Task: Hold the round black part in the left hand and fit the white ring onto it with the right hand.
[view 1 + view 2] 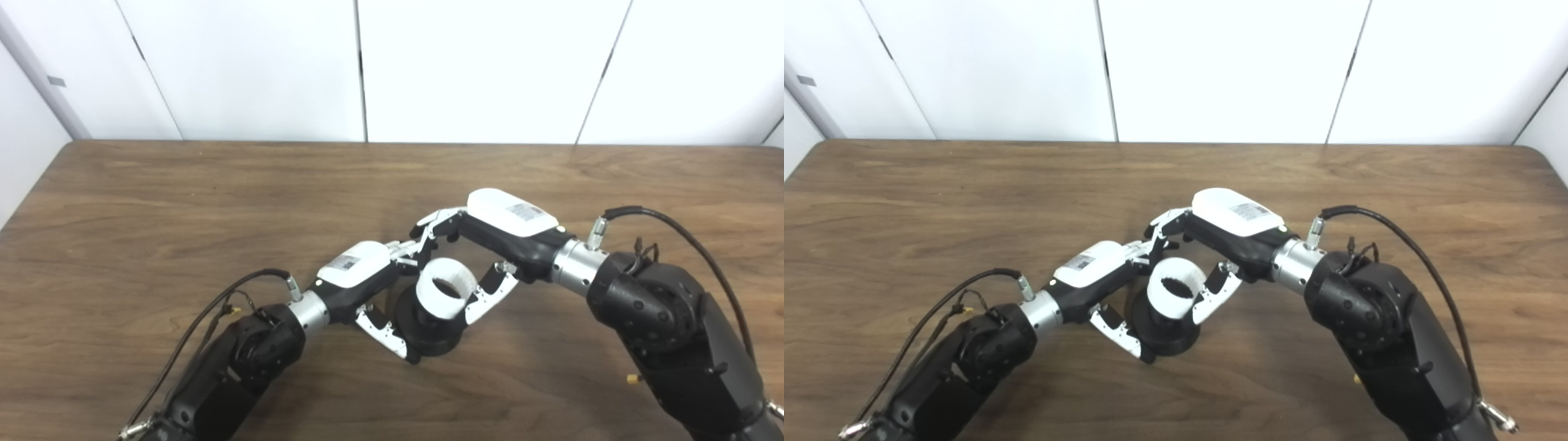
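Here, a wooden table (184,208) spans the scene, backed by white wall panels (478,67). Both arms enter from the bottom edge and meet near the table's centre. The right arm (667,324), the bulkier in view, carries a black cable (692,239) looping over its wrist; the left arm (245,361) bears a thinner cable (202,318). The right hand (496,239) reaches in from the right, its fingers (435,223) curled over the far side of the white ring (446,288) and its thumb (490,294) pressed against the near side, pinching the ring between them. The left hand (361,275) clasps the round black part (429,327), thumb (383,327) hooked along its lower left rim and fingers behind it, largely hidden. The ring stands on top of the black part, tilted toward the camera; whether it is fully seated cannot be told.
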